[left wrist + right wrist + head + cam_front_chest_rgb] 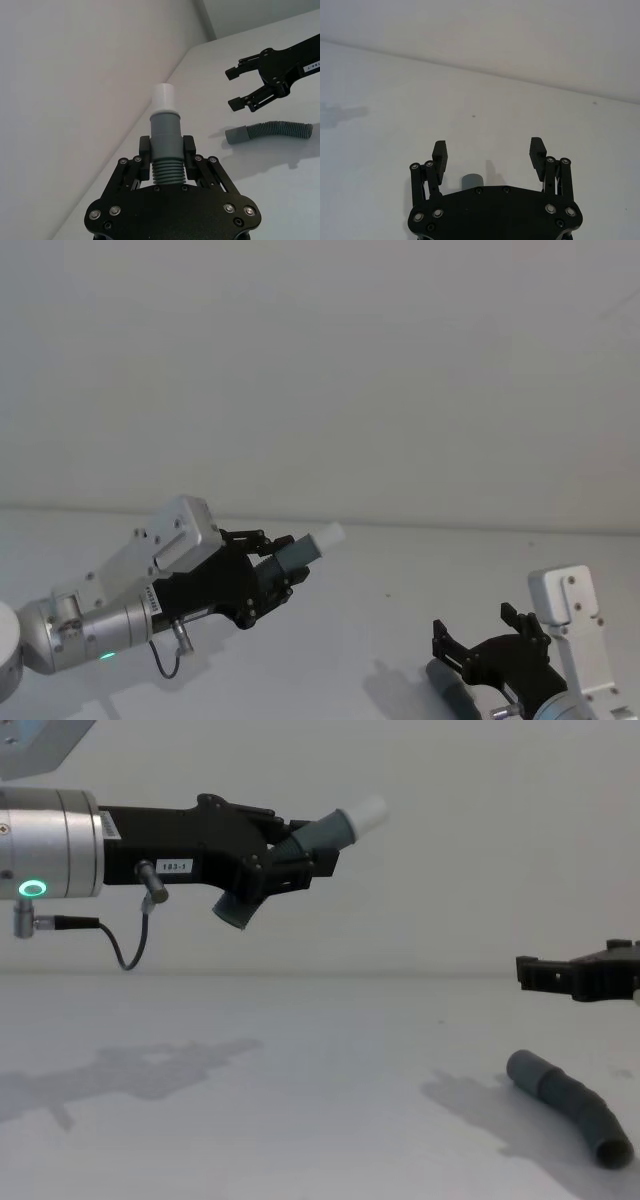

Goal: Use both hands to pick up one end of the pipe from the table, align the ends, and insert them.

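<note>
My left gripper (275,575) is raised above the table (250,1120) and shut on the shorter grey corrugated pipe piece (320,835). Its white spigot tip (163,96) points up and forward past the fingers (189,150). The longer pipe piece (570,1105) lies curved on the table at the right, its smooth grey cuff (236,135) toward the left arm. My right gripper (475,625) hovers open just above that cuff (471,181), which shows below and between its jaws, untouched. In the left wrist view the right gripper (232,89) sits above the lying pipe (270,131).
A plain white wall rises behind the table. Shadows of both arms fall on the white surface; the left arm's shadow (150,1070) lies at the left.
</note>
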{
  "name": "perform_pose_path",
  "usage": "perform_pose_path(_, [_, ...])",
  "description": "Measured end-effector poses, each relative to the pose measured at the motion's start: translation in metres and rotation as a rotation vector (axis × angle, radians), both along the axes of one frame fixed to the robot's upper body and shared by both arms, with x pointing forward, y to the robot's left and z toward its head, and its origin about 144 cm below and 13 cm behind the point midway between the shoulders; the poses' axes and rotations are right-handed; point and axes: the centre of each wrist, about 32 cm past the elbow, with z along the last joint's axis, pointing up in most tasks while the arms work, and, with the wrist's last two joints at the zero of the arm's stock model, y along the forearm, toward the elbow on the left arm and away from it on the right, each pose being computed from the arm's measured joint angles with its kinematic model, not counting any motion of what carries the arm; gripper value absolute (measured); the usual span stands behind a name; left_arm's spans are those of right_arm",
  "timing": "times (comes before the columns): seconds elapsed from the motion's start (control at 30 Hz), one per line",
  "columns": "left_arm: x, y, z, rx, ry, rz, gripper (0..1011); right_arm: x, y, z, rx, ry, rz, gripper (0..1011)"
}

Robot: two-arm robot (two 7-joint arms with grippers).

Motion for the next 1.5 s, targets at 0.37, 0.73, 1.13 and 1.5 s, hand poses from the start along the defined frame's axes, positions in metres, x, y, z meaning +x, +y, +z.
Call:
perform_pose_path(0.37, [0.000, 0.001, 0.000, -0.001, -0.004, -0.005, 352, 0.004, -0.006, 0.000, -0.033, 0.012, 0.061, 1002])
perform_pose_path(0.73, [0.000, 0.001, 0.000, -0.001, -0.006, -0.007, 352, 0.001, -0.011, 0.000, -0.049, 0.045, 0.109, 1002])
perform_pose_path(1.13, [0.000, 0.001, 0.000, -0.001, -0.007, -0.008, 352, 0.000, -0.011, -0.004, -0.065, 0.084, 0.097, 1002])
perform_pose_path(1.5, [0.000, 0.001, 0.000, -0.001, -0.007, -0.008, 352, 0.002, -0.014, -0.010, -0.092, 0.106, 0.099, 1002])
